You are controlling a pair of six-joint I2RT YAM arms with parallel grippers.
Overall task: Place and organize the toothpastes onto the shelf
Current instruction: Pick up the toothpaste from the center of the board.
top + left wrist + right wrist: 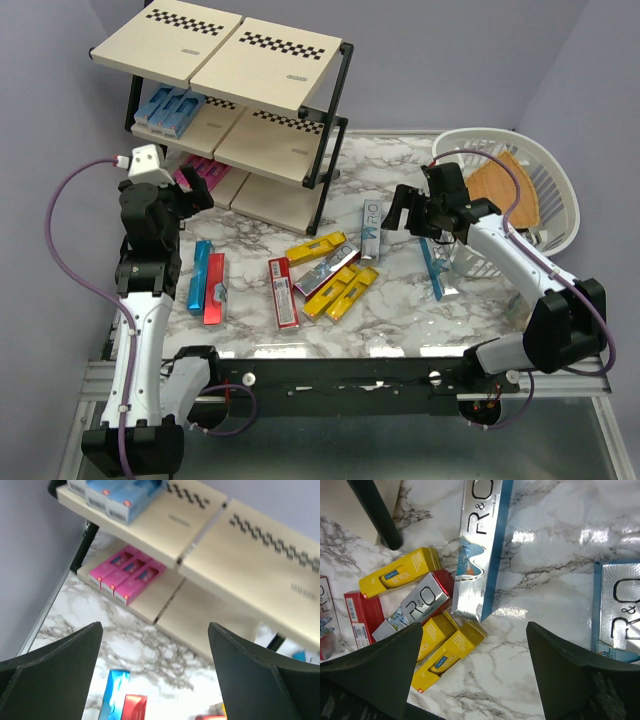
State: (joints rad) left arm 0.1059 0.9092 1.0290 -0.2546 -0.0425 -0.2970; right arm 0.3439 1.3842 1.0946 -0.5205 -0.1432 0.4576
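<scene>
Loose toothpastes [322, 276] lie jumbled on the surface [400, 320]. At three o'clock the right fingers [375, 670] hover spread over a silver box [480, 545], likely lining up a grasp. At ten, left fingers [50, 670] gape empty facing the shelf [200, 50]: pinks [125, 572] low, blues [170, 108] above, grouped by colour.

Silver toothpaste [619, 612] partly beyond right edge.
</scene>
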